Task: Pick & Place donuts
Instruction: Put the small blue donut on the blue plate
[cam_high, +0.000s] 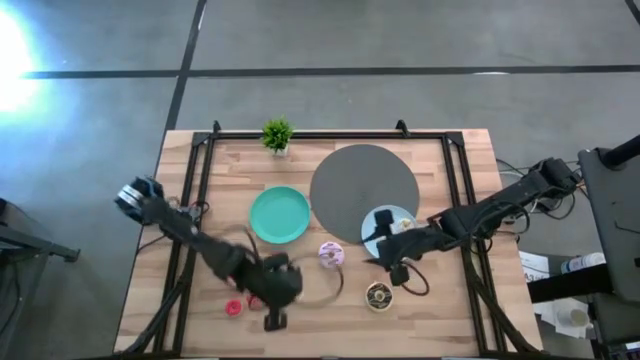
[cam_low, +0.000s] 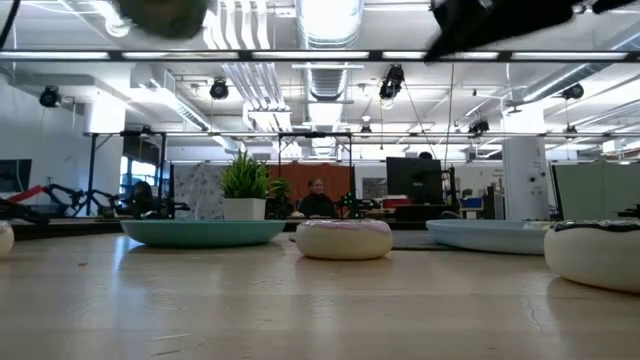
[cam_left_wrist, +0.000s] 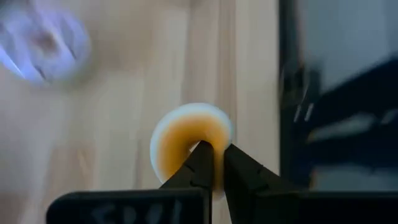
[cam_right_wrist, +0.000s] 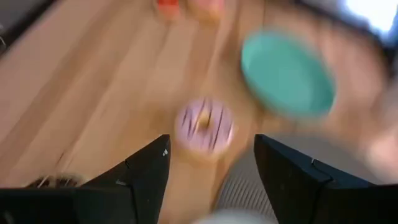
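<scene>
Donut first: orange-topped donut (cam_left_wrist: 180, 134), small, a cream ring under a glossy orange top, nipped by its rim between the fingers of the left hand (cam_left_wrist: 214, 149), near 7 o'clock on the desk (cam_high: 230, 170). Fingers almost together, with only the ring's thickness between them. Lifted, not resting on the wood.

Thin grip, on one side of the ring only: likely to swing or pivot in the pinch, and to drop out with a quick turn of the wrist. Smooth, hard-looking toy surface, so probably little friction to count on. Once dropped, apt to roll on edge toward the desk's border, close by at that corner.

Outward from there: red donut (cam_high: 234, 307) near the left hand, at its 8 o'clock, easy to knock in passing. Lilac-frosted donut (cam_high: 331, 254), pale with dark stripes, toward 6 o'clock from the desk's middle, lying flat between the two arms. Right hand (cam_right_wrist: 211, 138) half open, holding nothing, aimed at that lilac ring from its 3 o'clock side. Some danger of both arms crowding the same patch and clipping each other. Chocolate donut (cam_high: 378, 295) at 5 o'clock, just beside the right hand and open to a nudge. Teal plate (cam_high: 280, 215) toward 9 o'clock of centre. Pale blue plate (cam_high: 385, 213) at the 5 o'clock edge of the grey disc (cam_high: 363, 180).
</scene>
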